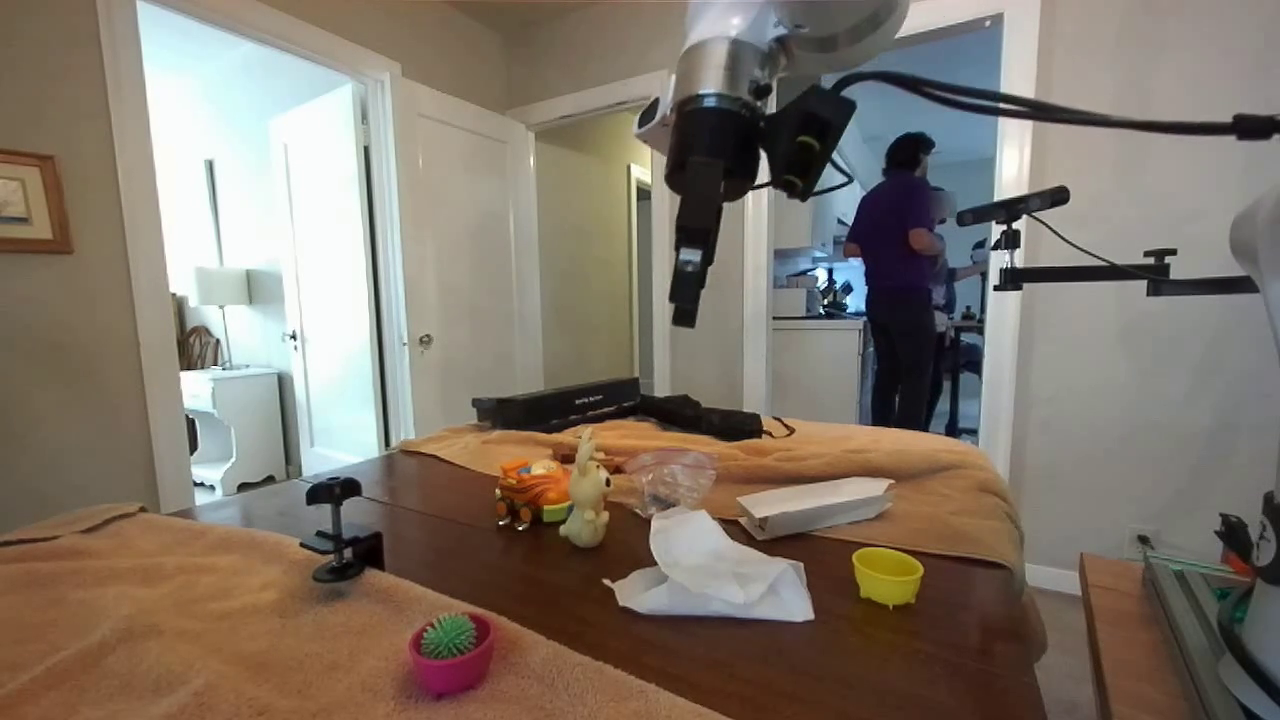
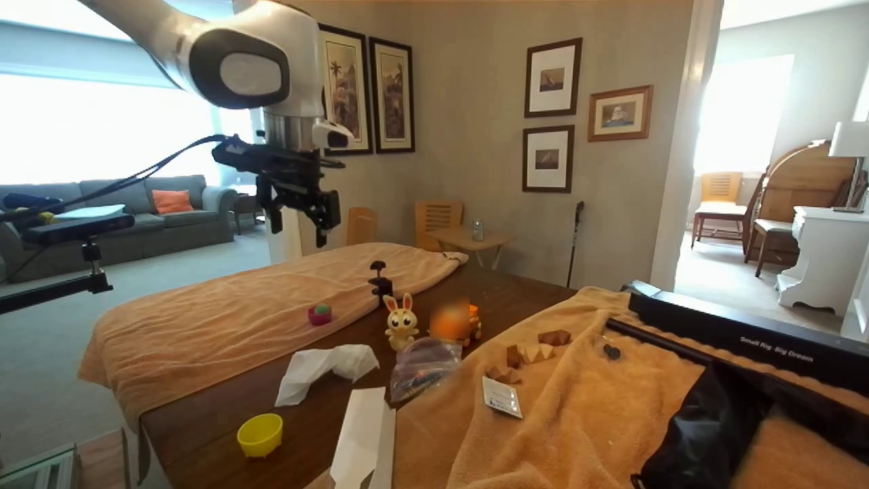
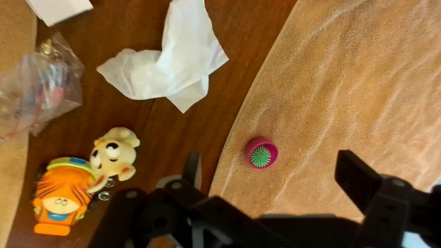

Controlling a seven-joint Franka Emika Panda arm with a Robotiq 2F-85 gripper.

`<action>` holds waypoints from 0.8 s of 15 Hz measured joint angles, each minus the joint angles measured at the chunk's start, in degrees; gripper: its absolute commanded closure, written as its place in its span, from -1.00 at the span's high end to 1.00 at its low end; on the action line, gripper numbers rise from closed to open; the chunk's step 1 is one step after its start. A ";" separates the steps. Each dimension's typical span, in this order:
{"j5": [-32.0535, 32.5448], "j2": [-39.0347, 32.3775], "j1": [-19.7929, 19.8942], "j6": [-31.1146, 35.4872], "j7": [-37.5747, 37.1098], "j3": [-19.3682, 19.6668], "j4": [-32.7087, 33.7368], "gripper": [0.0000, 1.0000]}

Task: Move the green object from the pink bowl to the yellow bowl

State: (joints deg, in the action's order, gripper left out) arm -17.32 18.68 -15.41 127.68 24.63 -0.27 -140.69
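Observation:
The green object [image 1: 448,636] is a small spiky ball. It sits inside the pink bowl [image 1: 452,678] on the orange towel, and both also show in an exterior view, the ball [image 2: 321,310] in the bowl [image 2: 319,320]. In the wrist view the green ball [image 3: 260,156] lies against one side of the pink bowl [image 3: 254,144]. The yellow bowl [image 1: 888,580] stands on the bare wood and also shows in an exterior view [image 2: 260,436]; it is out of the wrist view. My gripper [image 3: 269,154] is open and empty, high above the table; it shows in both exterior views [image 1: 686,318] [image 2: 299,232].
A white crumpled paper [image 1: 725,575], a white box [image 1: 815,505], a plastic bag [image 1: 672,480], a bunny figure [image 1: 587,500] and an orange toy car [image 1: 535,487] stand on the table. A black clamp [image 1: 340,530] rises at the towel's edge near the pink bowl.

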 measured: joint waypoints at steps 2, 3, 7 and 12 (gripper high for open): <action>-3.82 -4.40 -1.90 3.36 3.20 -0.70 0.69 1.00; -5.60 -6.25 -2.60 4.53 4.35 -1.36 1.22 1.00; -7.09 -10.96 -3.15 6.09 4.94 -4.41 3.69 1.00; -7.17 -11.50 -2.57 6.28 5.47 -4.87 4.15 1.00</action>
State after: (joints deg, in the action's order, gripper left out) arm -24.49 7.18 -17.98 133.96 30.10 -5.14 -136.54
